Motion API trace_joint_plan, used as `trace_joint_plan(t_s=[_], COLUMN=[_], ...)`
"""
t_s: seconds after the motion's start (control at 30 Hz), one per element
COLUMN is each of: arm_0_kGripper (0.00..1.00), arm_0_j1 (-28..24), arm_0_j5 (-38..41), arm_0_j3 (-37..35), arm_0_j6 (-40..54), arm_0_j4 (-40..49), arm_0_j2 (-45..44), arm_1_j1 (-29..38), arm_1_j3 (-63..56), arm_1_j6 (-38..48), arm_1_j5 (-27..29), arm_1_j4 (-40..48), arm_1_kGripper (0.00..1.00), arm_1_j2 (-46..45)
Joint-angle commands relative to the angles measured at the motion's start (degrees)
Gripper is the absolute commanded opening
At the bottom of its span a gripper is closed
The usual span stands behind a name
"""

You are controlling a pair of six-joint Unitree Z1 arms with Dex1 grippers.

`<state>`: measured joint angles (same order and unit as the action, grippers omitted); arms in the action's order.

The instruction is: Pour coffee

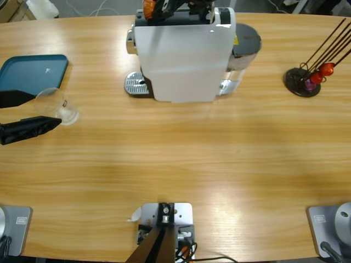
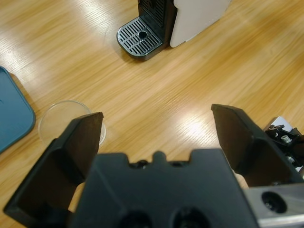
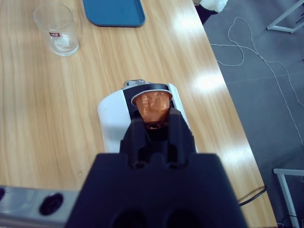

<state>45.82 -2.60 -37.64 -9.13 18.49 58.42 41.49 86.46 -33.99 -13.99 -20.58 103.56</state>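
On the left side of the wooden tabletop (image 1: 181, 159), well short of the machine, the left gripper (image 1: 48, 107) (image 2: 157, 115) reaches in from the table's edge with its fingers spread wide apart. A clear glass tumbler (image 1: 55, 103) (image 2: 59, 116) stands on the wood to one side of them. In the left wrist view it sits close by one finger and is partly hidden behind it, and I cannot tell if that finger touches it. The tumbler looks clear down to its base, and I cannot tell whether any coffee lies in it.

Just beyond the tumbler, a flat blue tray (image 1: 33, 71) (image 2: 12, 114) lies at the left edge of the tabletop, near the tumbler but apart from it.

Farther back, at the middle of the far side, stands a white coffee machine (image 1: 181, 60) (image 2: 194, 16). Its perforated drip tray (image 1: 134, 85) (image 2: 141, 38) sticks out at the foot on the side nearer the tumbler.

Above the machine's top hangs the right gripper (image 1: 159, 6) (image 3: 153, 121). Its fingers are clamped on an orange capsule (image 1: 149, 6) (image 3: 153, 105), which sits at the dark opening in the machine's top.

Far off to the right stands a black wire capsule stand (image 1: 301, 82) with a few red and purple capsules (image 1: 323, 70) in it.
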Motion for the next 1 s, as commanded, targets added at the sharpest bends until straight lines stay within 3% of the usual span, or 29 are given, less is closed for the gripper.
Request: trace_joint_plan(t_s=[0.03,0.73,0.8,0.87,0.9,1.0], arm_0_kGripper=[0.991,0.991,0.991,0.991,0.991,0.991], arm_0_j1=[-0.4,-0.4,-0.4,-0.4,-0.4,-0.4], arm_0_j5=[-0.7,-0.8,-0.8,-0.8,-0.8,-0.8], arm_0_j3=[2.5,2.5,2.5,2.5,2.5,2.5], arm_0_j6=[-0.5,-0.5,-0.5,-0.5,-0.5,-0.5], arm_0_j4=[0.3,0.1,0.1,0.1,0.1,0.1], arm_0_j2=[-1.4,-1.0,-1.1,-1.1,-1.0,-1.1], arm_1_j1=[-0.2,-0.8,-0.8,-0.7,-0.6,0.0], arm_1_j3=[-1.1,-3.3,-3.1,-3.1,-3.1,-3.0], arm_1_j6=[-0.6,-1.3,-1.3,-1.3,-1.2,-1.3], arm_1_j5=[-0.3,0.3,0.8,1.2,1.5,3.0], arm_1_j4=[0.3,0.3,0.0,0.0,0.1,0.3], arm_1_kGripper=[0.0,0.0,0.547,0.887,0.992,1.0], arm_1_j2=[1.4,-0.1,0.2,0.2,0.1,-0.1])
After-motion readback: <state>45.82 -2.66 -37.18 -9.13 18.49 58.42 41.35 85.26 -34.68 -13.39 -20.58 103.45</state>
